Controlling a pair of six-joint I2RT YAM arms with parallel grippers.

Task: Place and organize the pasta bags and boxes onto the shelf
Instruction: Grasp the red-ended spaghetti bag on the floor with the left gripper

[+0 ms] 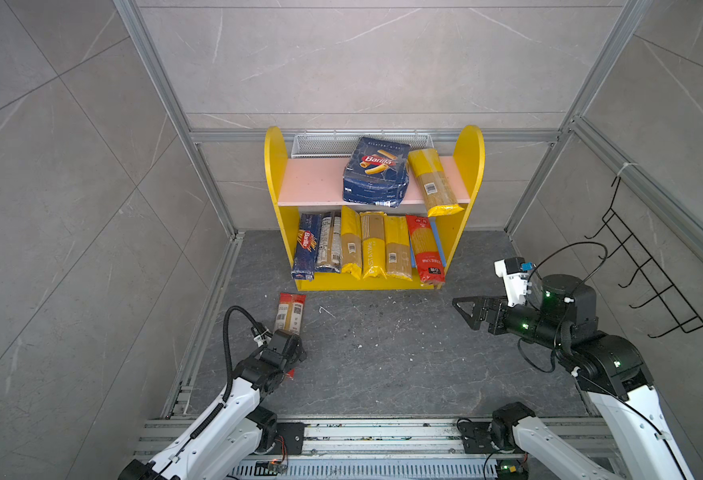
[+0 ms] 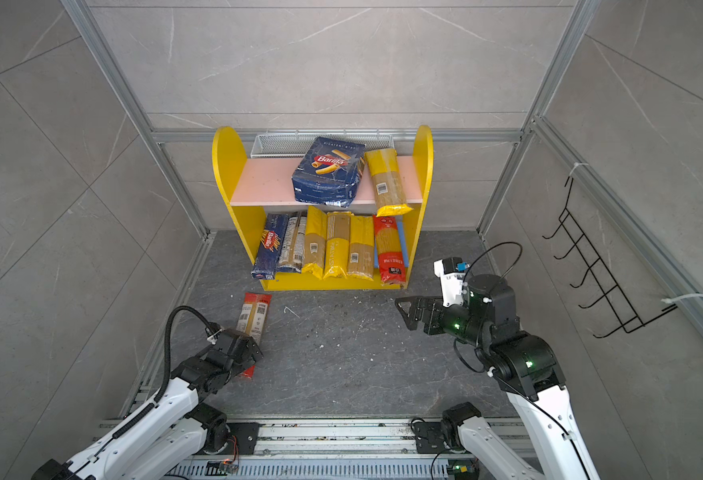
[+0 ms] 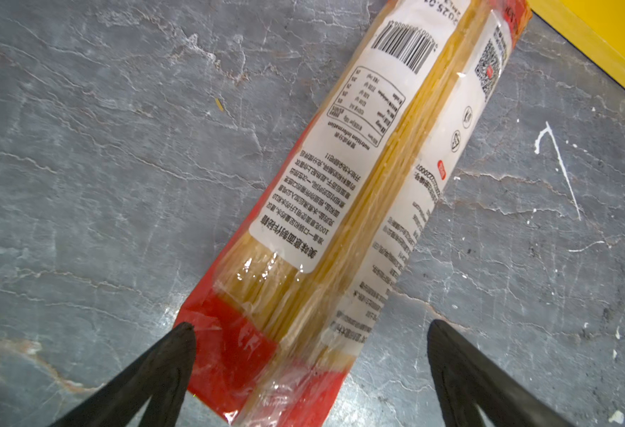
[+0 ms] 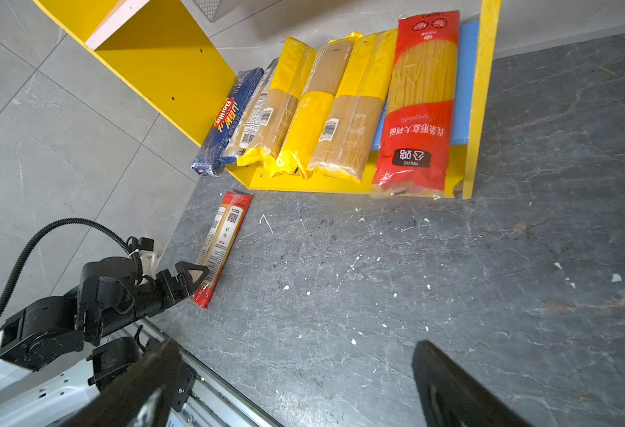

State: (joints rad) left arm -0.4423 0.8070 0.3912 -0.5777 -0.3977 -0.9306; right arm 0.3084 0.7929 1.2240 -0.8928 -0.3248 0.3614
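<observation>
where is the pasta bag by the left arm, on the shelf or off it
Off it. The bag lies flat on the table before the shelf; the left gripper holds its jaws open either side of its near end.

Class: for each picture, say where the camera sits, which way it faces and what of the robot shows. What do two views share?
Top view: overhead behind the robot, looking down toward the shelf; left hand, right hand.
Top view: same head, same aim; left hand, right hand.
Left wrist: behind left hand, looking down at red-ended spaghetti bag; its fingers.
Right wrist: behind right hand, facing shelf's blue lower board; its fingers, left hand.
Shared: both wrist views show that bag.
</observation>
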